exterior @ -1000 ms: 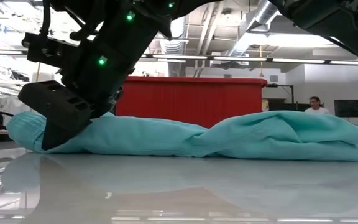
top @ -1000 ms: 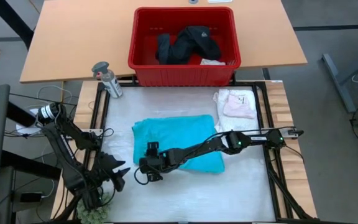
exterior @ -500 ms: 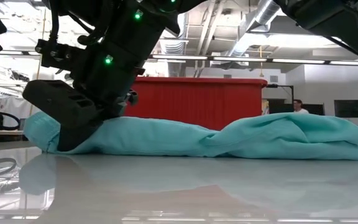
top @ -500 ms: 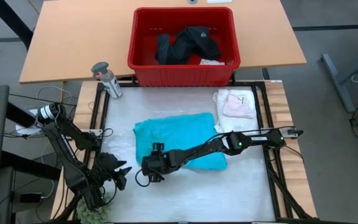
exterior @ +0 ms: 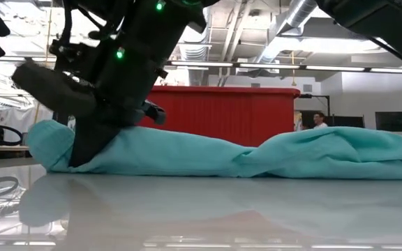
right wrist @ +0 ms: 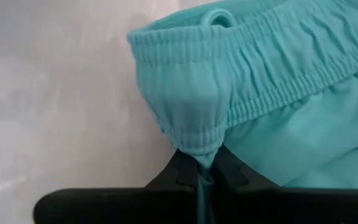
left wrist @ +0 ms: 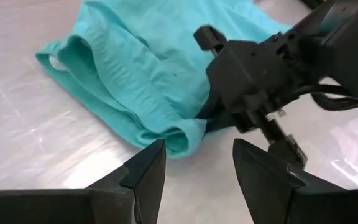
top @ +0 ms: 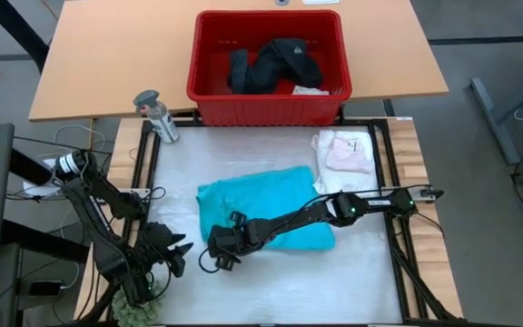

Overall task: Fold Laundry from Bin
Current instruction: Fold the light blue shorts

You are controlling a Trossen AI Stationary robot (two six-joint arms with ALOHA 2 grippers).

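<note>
The turquoise garment (top: 263, 213) lies folded flat on the white table top, its elastic waistband at the left end (right wrist: 241, 68). My right gripper (top: 225, 247) reaches in from the table's right and is shut on the garment's near left corner. My left gripper (left wrist: 197, 168) hovers open off the table's near left corner (top: 172, 254), apart from the cloth. The red bin (top: 266, 15) stands at the far edge and holds black clothing (top: 275, 62) and a white piece (top: 310, 90). A small pale pink-white piece (top: 343, 151) lies folded at the far right. My right gripper pinches a bunched fold of the elastic waistband (right wrist: 199, 148) between its two fingers, at the garment's near left corner. The fingers (exterior: 86, 143) slant down onto it from the table's right. The band puckers at the fingertips, and the rest of the garment lies on the table.
A grey spray bottle (top: 157, 115) stands at the table's far left corner. Bare white table top lies on the near side of the garment (top: 289, 282). In the low view a person (exterior: 317, 120) shows in the room far behind the bin.
My right gripper has shut on the waistband at the garment's near left corner and tipped steeper. It has moved a little toward the table's right and near edges. The garment has slid slightly to the right with it.
</note>
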